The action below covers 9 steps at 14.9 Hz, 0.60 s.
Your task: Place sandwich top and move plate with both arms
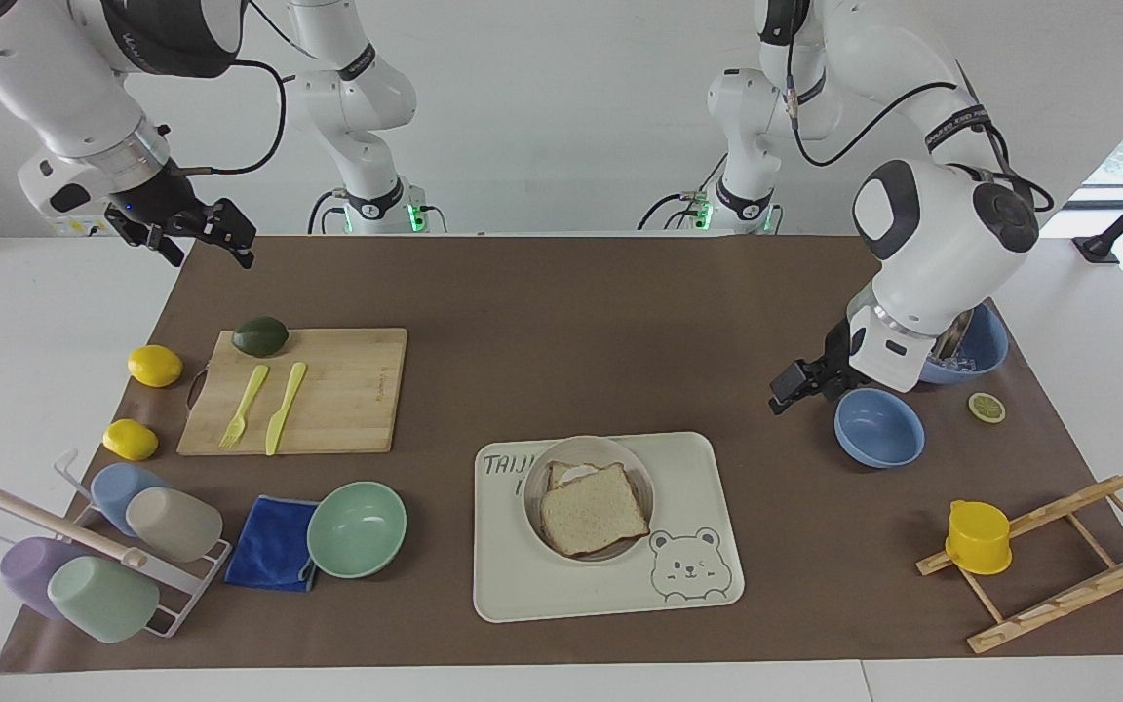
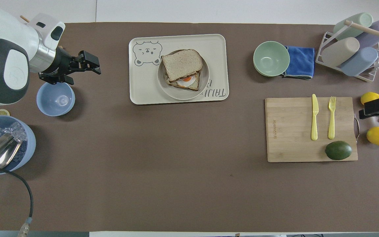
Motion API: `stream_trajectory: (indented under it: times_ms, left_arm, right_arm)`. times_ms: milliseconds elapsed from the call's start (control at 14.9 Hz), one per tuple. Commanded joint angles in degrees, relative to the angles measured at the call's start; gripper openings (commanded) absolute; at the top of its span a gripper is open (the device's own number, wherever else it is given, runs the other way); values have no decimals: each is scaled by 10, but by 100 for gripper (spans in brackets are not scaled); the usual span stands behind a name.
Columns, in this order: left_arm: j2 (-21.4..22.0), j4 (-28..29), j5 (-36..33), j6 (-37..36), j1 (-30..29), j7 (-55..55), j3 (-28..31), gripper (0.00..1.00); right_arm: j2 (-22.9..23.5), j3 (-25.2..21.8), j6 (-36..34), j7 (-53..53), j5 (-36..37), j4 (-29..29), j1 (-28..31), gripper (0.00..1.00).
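The sandwich top (image 1: 592, 510) rests on the egg toast (image 2: 185, 82) (plate (image 1: 638, 462) beneath); the left gripper (image 1: 793, 385), released, hangs beside a blue bowl (image 1: 877, 427); the right gripper (image 1: 193, 230) waits, released.

The cream tray (image 1: 698, 468) carries hand-lettered text beside the plate (image 1: 534, 487); only "TAIJI" and an "I" beneath show. The cutting board (image 1: 347, 390) bears a small burned brand mark, unreadable.

The plate (image 1: 588, 499) is ringed by bare tray (image 1: 698, 478); open mat (image 1: 561, 331) is seen above at frame centre.
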<state>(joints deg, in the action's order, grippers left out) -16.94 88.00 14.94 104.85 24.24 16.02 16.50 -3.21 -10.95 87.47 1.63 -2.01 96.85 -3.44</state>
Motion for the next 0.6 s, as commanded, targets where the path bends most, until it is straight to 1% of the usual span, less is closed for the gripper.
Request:
stream_trajectory:
  times_ms: [0, 201, 335, 401, 535]
  left_arm:
    - [31, 9, -52, -35, 3, -1, 3, 100]
    - [57, 9, -63, -63, -11, -2, 9, 100]
    - [87, 14, -80, -77, -35, -7, 6, 100]
    - [94, 12, -83, -98, -40, -22, 6, 100]
    - [123, 10, -88, -138, -59, -58, 4, 100]
  right_arm:
    - [-12, 1, -5, 8, 0, 10, 2, 100]
    - [-12, 1, -5, 8, 0, 10, 2, 100]
    - [-12, 1, -5, 8, 0, 10, 2, 100]
    - [-11, 1, -5, 8, 0, 10, 2, 100]
    - [-12, 1, -5, 8, 0, 10, 2, 100]
